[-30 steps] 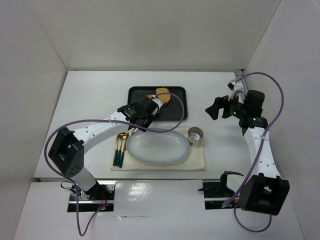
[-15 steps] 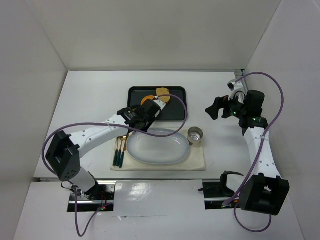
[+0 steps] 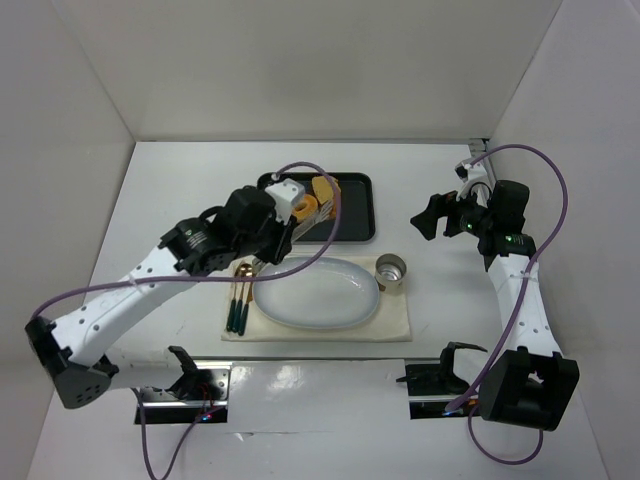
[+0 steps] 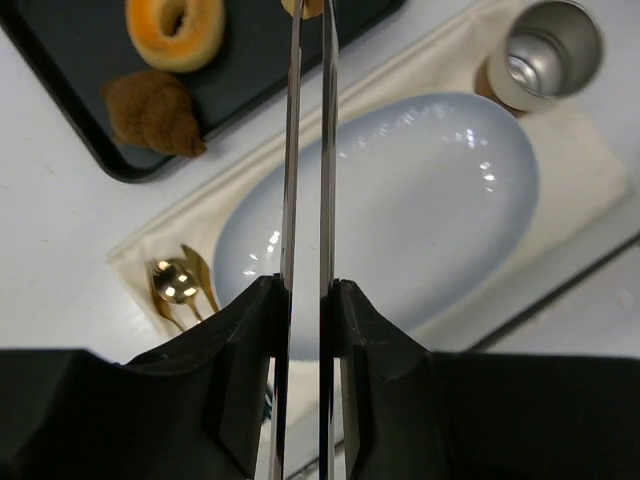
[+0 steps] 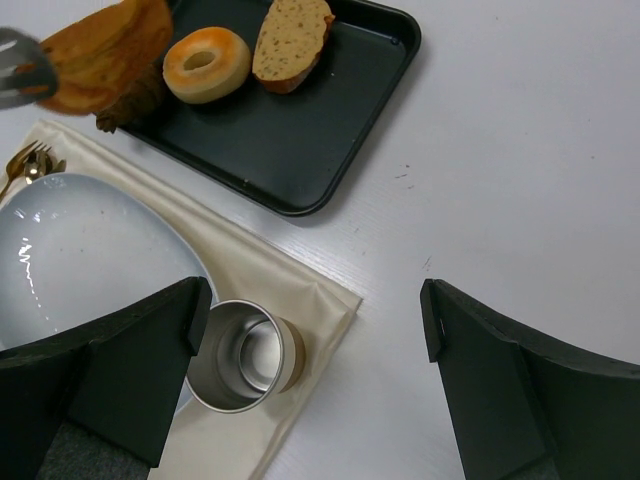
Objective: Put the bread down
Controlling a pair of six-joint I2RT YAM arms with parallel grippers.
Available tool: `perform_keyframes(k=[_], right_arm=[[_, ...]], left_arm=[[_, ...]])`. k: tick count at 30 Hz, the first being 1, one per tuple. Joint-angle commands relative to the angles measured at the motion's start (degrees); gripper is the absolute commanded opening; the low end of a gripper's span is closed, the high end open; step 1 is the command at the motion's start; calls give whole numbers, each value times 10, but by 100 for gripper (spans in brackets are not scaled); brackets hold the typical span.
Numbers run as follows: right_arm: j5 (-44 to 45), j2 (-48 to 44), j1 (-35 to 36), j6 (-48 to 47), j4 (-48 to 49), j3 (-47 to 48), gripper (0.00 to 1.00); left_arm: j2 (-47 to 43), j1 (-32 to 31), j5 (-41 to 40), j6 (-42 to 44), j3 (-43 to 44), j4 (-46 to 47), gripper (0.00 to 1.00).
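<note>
My left gripper (image 3: 268, 212) (image 4: 305, 290) is shut on metal tongs (image 4: 291, 150). The tongs (image 5: 15, 70) pinch the bread (image 5: 105, 50), a golden-brown slice, in the air above the middle of the black tray (image 3: 350, 225). In the left wrist view the tong blades run up over the white oval plate (image 4: 420, 200) and off the top edge, so the tips are cut off. The plate (image 3: 316, 292) lies in front of the tray. My right gripper (image 3: 428, 215) (image 5: 315, 300) is open and empty, over the table to the right.
On the tray lie an orange ring bun (image 5: 205, 62), a paler bread slice (image 5: 290, 40) and a dark brown pastry (image 4: 150, 110). A metal cup (image 3: 391, 269) stands on the beige cloth (image 3: 395, 320) right of the plate. Gold cutlery (image 3: 240, 290) lies to its left.
My left arm has risen with the tongs, uncovering the bun. The right arm has not moved.
</note>
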Motion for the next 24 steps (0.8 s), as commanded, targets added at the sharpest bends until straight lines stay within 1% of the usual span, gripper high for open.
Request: perform_keyframes(k=[1,5,7,9,10,16,20,24], right_arm=[[-7,0,3,-9,-7,12,99],[-7,0,3,-9,-7,12,99],[-1,6,3,-9,-7,12,99],[-1,6,3,-9,-7,12,99],[-1,6,3,-9,-7,12,99],[-1,12,3,-9,-7,12,99],[4,12,3,-9,-7,12,99],[4,17,3,-9,-7,12,99]], left_arm=[[-68,-3,90,-44,-31,-48,0],[-118,-3,135,-59,-68,-89,0],[-127,-3,160,-59,-80,-108,0],[-132,-3,166,-66,-96,-122,0],[-132,-3,184,-66,-102,-128,0],[-138,-3,203,-60,-152,-128,0],[-138,-3,209,-55,-171,-123,1],[-143,-3,209,-55,-171,-123,22]])
